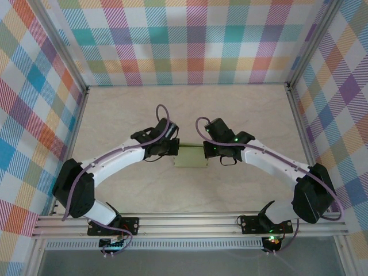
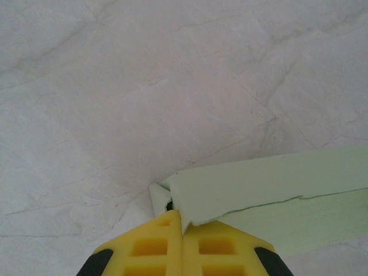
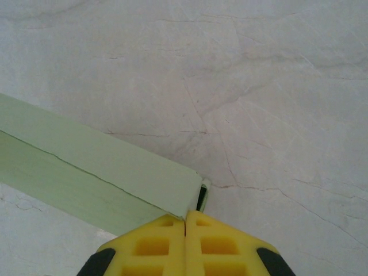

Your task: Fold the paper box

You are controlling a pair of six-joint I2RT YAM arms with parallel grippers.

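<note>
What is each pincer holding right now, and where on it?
Both are shut on the paper box: the left pincer pinches a corner at its left end, the right pincer a corner at its right end.

Lab test cell: plaid walls [image 1: 195,40], aluminium frame [image 1: 190,225].

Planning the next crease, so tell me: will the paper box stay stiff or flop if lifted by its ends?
The paper box looks thin-walled, so probably light and easily crushed. Its folded panels likely lend some stiffness, yet the ragged seam edge hints it tears easily.
</note>
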